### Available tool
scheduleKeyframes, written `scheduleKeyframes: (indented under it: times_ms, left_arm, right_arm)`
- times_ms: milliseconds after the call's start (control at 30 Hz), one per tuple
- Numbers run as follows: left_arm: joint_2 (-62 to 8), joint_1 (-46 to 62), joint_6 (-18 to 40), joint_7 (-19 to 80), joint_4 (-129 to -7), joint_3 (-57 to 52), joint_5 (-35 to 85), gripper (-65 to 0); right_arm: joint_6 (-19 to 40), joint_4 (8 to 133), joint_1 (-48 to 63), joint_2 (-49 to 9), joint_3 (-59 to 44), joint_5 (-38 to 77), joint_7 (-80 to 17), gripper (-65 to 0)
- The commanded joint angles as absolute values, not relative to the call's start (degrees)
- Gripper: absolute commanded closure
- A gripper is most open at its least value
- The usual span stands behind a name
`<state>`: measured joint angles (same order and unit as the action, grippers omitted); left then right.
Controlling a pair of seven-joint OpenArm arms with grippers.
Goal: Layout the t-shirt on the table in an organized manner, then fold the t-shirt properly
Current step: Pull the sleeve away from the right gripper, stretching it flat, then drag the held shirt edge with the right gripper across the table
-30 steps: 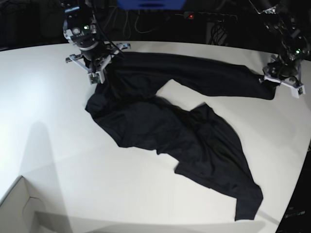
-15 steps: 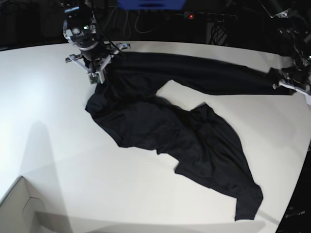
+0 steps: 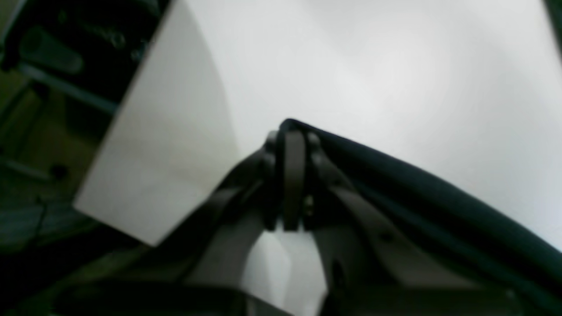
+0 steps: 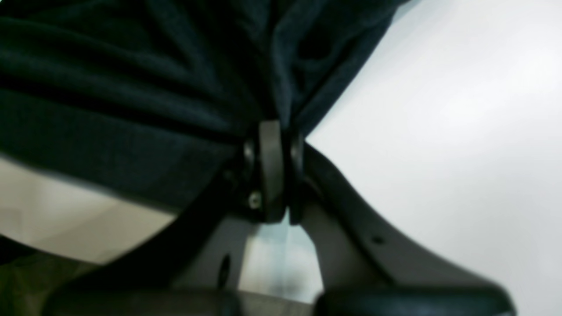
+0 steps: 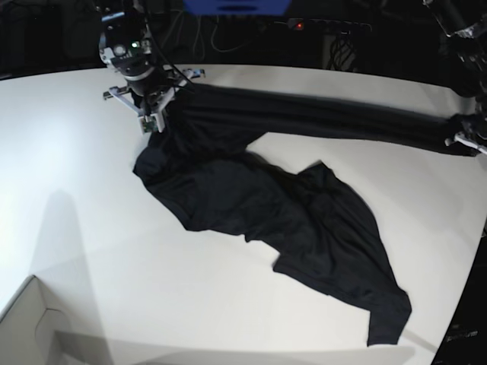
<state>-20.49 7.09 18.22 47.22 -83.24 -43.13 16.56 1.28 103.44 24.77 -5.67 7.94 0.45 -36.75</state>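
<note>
Left wrist view: my left pincer is clamped on the cuff of the plain black thin-fabric long-sleeved t-shirt above the smooth white tabletop. Right wrist view: my right pincer grips bunched shirt fabric. Base view: the sleeve, slack earlier, now runs taut toward the tabletop's edge; the body lies crumpled, so layout is unfinished.

We see a plain black t-shirt with no print lying on the smooth white table.
</note>
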Motion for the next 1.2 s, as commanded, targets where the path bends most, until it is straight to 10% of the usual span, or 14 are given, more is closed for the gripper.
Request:
scheduleKeyframes:
  times_ms: [0,600,867,1167]
  left_arm:
    - [-21.76,5.67,18.24,45.76,-83.21,-41.98,17.45,-0.2]
    - [-21.76,5.58,18.24,43.74,-80.4,-36.88,17.45,-0.2]
    - [-21.76,5.85,18.24,43.74,-80.4,-36.88,17.45,-0.2]
    - [-22.11,5.49,18.24,43.74,-78.73,-36.97,17.45,-0.2]
  right_arm:
    - [0.31,103.78,25.01,-5.67,7.96,0.4,-37.32,0.0]
    - [0.4,108.79,27.65,-3.82,9.36,0.4,-37.23,-0.3]
    - [0.4,113.19,28.7,-4.09,11.38,0.4,-37.23,-18.2]
    - [0.31,116.35,27.91,-5.14,11.12,0.22,-37.23,-22.9]
